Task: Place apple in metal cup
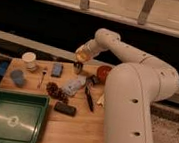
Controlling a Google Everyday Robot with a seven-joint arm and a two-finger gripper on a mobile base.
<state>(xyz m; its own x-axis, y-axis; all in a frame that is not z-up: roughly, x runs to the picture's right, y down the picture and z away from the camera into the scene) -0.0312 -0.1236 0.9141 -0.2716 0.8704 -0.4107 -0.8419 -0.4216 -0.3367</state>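
Note:
My gripper [81, 56] hangs at the end of the white arm, over the back of the wooden table [74, 127]. It is shut on the apple [81, 58], a small yellow-orange fruit between the fingers. The metal cup [78, 68], small and shiny, stands on the table directly under the gripper. The apple is just above the cup's rim.
An orange bowl [103, 72] sits right of the cup. A blue sponge [57, 69], a fork [42, 76], a white paper cup [29, 59] and a blue-grey cup [17, 78] lie to the left. A green tray [9, 119] is at the front left. A plastic packet [73, 86], a pine cone [55, 90] and a dark block [64, 109] are mid-table.

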